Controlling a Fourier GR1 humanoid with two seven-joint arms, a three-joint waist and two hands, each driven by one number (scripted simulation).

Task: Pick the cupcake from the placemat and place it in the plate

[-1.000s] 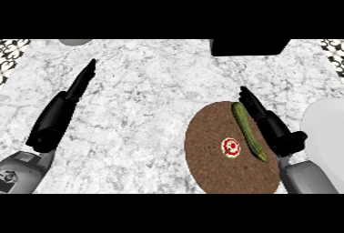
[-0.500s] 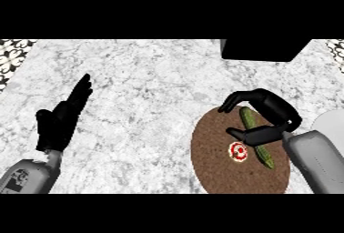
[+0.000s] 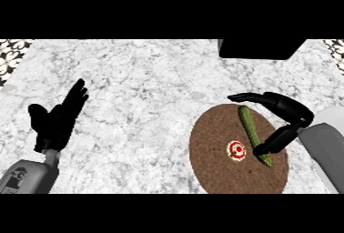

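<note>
The cupcake (image 3: 236,149), small with a red and white top, sits on the round brown placemat (image 3: 218,170). A long green cucumber (image 3: 249,125) lies just right of it on the same mat. My right hand (image 3: 287,110) arches over the cucumber, fingers reaching left and thumb (image 3: 270,142) pointing down near the cucumber's lower end; it is open and holds nothing. The cupcake lies a short way left of the thumb, untouched. A sliver of the white plate (image 3: 332,113) shows at the right edge, mostly behind my right forearm. My left hand (image 3: 56,120) rests open at the left, fingers up.
A black box-like object (image 3: 259,48) stands at the counter's far edge, above the placemat. Patterned tiling (image 3: 12,49) shows at the top left corner. Marble counter (image 3: 141,100) spreads between the two hands.
My right hand went from lying straight along the mat's right side to arching over the cucumber, then drifted slightly right and down. The left hand lowered a little. The cupcake has not moved.
</note>
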